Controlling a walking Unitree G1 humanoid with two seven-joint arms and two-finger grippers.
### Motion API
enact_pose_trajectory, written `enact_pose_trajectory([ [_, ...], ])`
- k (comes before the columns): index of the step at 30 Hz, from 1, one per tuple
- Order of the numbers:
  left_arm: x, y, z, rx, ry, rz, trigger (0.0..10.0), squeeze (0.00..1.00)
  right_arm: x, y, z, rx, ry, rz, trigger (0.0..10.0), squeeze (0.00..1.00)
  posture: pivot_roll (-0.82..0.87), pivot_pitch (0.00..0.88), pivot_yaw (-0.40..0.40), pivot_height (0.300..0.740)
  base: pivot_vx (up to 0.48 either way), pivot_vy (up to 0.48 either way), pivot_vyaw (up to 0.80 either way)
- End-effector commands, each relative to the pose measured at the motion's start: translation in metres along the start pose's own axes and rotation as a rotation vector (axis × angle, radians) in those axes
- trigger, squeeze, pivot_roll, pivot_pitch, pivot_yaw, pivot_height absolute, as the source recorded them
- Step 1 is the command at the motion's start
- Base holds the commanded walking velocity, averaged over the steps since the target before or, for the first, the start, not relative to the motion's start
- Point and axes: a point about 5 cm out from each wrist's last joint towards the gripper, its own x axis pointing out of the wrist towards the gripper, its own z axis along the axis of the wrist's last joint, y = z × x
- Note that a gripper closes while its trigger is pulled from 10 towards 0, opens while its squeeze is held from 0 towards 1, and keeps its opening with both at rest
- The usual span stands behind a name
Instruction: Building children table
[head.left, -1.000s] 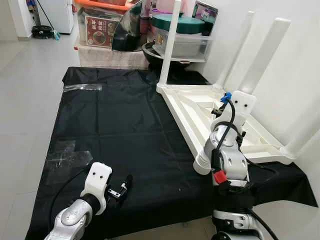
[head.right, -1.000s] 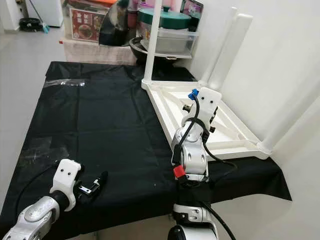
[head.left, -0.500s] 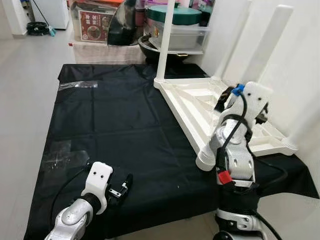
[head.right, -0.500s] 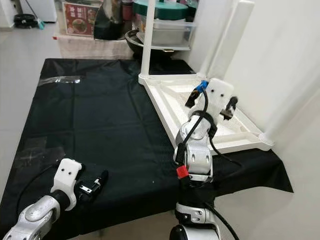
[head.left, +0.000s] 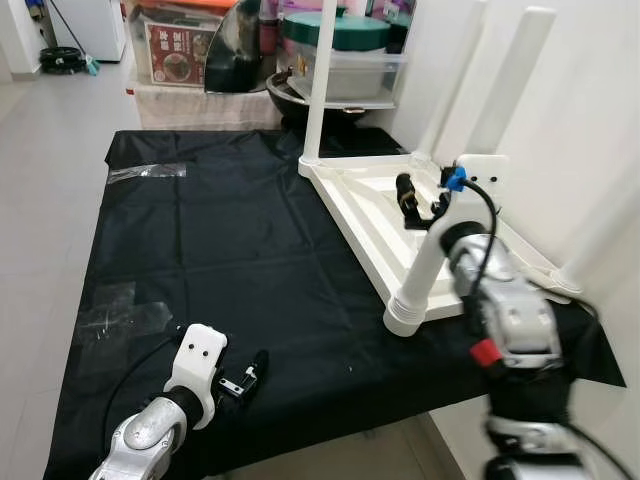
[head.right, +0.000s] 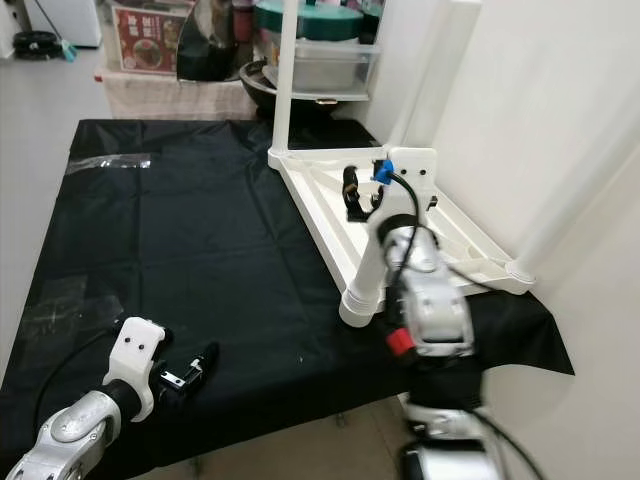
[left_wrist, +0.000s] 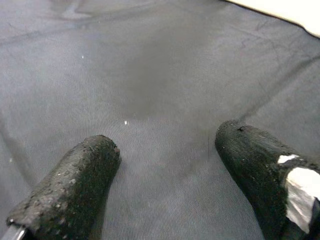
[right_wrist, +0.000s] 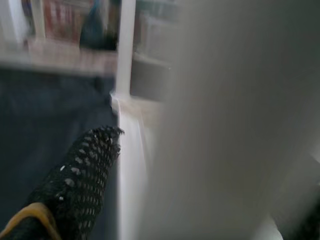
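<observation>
Right gripper (head.left: 418, 203) moved, still open, beside the loose table leg (head.left: 418, 282): light, stiff, slick plastic, best held mid-shaft; left gripper (head.left: 250, 374) sat open.

even, bright indoor light; right wrist view heavily motion-blurred, head views sharp except for the blurred right arm, with soft shadows

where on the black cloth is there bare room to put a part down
The black cloth lies bare across its middle, between the clear tape patches along the left edge and the upturned white table. The right side is crowded: table frame, its legs and the right gripper. The left gripper takes the near corner.
</observation>
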Motion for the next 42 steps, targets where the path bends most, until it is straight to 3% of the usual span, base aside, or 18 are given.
enact_pose_trajectory([
  [1, 0.002, -0.001, -0.002, 0.007, 0.009, -0.012, 10.0, 0.00, 0.004, -0.001, 0.000, -0.007, 0.023, 0.057, 10.0, 0.00, 0.03, 0.000, -0.135, 0.740, 0.000, 0.000, 0.00],
  [3, 0.003, -0.001, -0.002, 0.007, 0.008, -0.012, 10.0, 0.00, 0.005, -0.007, 0.001, -0.030, 0.036, 0.093, 10.0, 0.00, 0.03, 0.000, -0.135, 0.740, 0.000, 0.000, 0.00],
  [5, 0.004, -0.002, -0.001, 0.007, 0.004, -0.015, 10.0, 0.00, 0.007, -0.015, 0.003, -0.058, 0.077, 0.218, 10.0, 0.00, 0.03, 0.000, -0.135, 0.740, 0.000, 0.000, 0.00],
  [13, 0.004, -0.002, -0.001, 0.013, 0.004, -0.019, 10.0, 0.00, 0.011, -0.040, 0.015, -0.056, 0.108, 0.465, 10.0, 0.00, 0.04, 0.000, -0.140, 0.740, 0.000, 0.000, 0.00],
  [19, 0.003, -0.002, -0.001, 0.016, 0.001, -0.015, 10.0, 0.00, 0.011, -0.047, 0.035, -0.034, 0.035, 0.650, 10.0, 0.00, 0.05, 0.000, -0.150, 0.740, 0.000, 0.000, 0.00],
  [25, 0.002, -0.002, -0.002, 0.019, 0.003, -0.017, 10.0, 0.00, 0.015, -0.051, 0.032, -0.057, 0.050, 0.721, 10.0, 0.00, 0.06, 0.000, -0.153, 0.740, 0.000, 0.000, 0.00],
  [26, 0.002, -0.002, -0.002, 0.020, 0.003, -0.017, 10.0, 0.00, 0.015, -0.051, 0.030, -0.064, 0.058, 0.740, 6.4, 0.00, 0.06, 0.000, -0.153, 0.740, 0.000, 0.000, 0.00],
  [28, 0.002, -0.002, -0.001, 0.021, 0.002, -0.017, 10.0, 0.00, 0.015, -0.051, 0.028, -0.070, 0.063, 0.757, 6.4, 0.00, 0.06, 0.000, -0.153, 0.740, 0.000, 0.000, 0.00],
  [29, 0.002, -0.002, -0.001, 0.023, 0.002, -0.018, 10.0, 0.00, 0.014, -0.051, 0.027, -0.070, 0.069, 0.775, 0.7, 0.00, 0.06, 0.000, -0.154, 0.740, 0.000, 0.000, 0.00],
  [30, 0.002, -0.002, -0.001, 0.024, 0.003, -0.018, 10.0, 0.00, 0.014, -0.051, 0.026, -0.069, 0.074, 0.794, 0.7, 0.00, 0.06, 0.000, -0.154, 0.740, 0.000, 0.000, 0.00],
  [31, 0.002, -0.002, -0.001, 0.025, 0.004, -0.019, 10.0, 0.00, 0.014, -0.052, 0.024, -0.070, 0.084, 0.804, 0.0, 0.00, 0.06, 0.000, -0.154, 0.740, 0.000, 0.000, 0.00],
  [42, 0.002, -0.002, -0.001, 0.028, 0.003, -0.028, 10.0, 0.00, 0.015, -0.059, 0.013, -0.034, 0.108, 0.775, 0.0, 0.00, 0.06, 0.000, -0.147, 0.740, 0.000, 0.000, 0.00],
])
